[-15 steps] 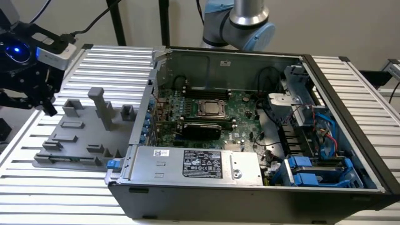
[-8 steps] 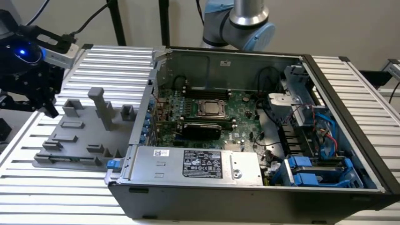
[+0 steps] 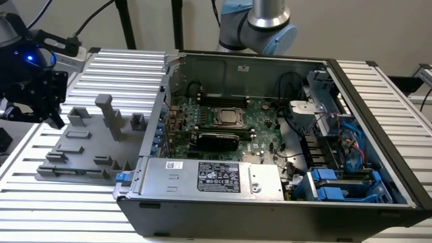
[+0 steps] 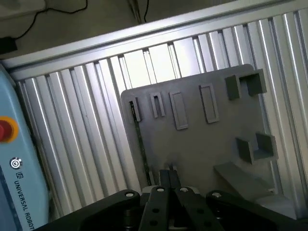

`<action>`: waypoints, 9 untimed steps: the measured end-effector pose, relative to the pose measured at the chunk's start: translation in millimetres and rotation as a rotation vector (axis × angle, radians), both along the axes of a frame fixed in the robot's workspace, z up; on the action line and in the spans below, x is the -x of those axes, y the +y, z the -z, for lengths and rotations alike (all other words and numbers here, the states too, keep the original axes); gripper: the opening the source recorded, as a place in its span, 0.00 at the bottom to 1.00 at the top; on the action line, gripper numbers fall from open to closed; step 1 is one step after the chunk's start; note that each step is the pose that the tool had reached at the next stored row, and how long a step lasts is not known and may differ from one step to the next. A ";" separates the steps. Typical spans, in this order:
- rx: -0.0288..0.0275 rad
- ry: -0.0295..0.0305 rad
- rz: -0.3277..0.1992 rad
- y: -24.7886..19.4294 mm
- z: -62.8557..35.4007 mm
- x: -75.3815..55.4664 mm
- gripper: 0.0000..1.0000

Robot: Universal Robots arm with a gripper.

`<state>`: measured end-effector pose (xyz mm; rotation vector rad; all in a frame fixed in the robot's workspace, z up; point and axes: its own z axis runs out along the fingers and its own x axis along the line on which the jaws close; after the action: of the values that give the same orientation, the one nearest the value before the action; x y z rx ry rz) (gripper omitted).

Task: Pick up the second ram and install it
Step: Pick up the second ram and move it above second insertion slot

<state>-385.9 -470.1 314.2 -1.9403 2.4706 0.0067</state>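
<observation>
My gripper (image 4: 168, 176) is shut with nothing between its fingers. It hangs over the near edge of a grey fixture tray (image 4: 202, 144). In the exterior view the gripper (image 3: 52, 120) is at the far left, above the tray (image 3: 84, 144). A thin dark strip (image 4: 141, 144) stands in a long slot along one edge of the tray. It looks like the second ram seen edge-on, a little to the side of my fingertips. The same slot shows as a dark line (image 3: 71, 172) at the tray's front. The open computer case (image 3: 270, 126) holds the green motherboard (image 3: 260, 136).
The tray has several upright grey posts (image 3: 108, 114) and empty pockets. A processor (image 3: 229, 117) sits mid-board, with a silver power supply (image 3: 216, 177) in front and blue drive bays (image 3: 344, 185) at the exterior view's right. A ribbed aluminium table (image 3: 60, 212) lies under everything.
</observation>
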 end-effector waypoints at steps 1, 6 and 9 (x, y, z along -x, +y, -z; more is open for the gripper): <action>0.0000 0.0000 -0.018 0.0 0.6 0.0 0.11; 0.0001 -0.0002 -0.077 -0.9 1.9 -0.1 0.11; 0.0002 0.0000 -0.088 -3.9 2.2 0.0 0.11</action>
<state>-385.9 -474.0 312.0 -2.0472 2.3833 0.0064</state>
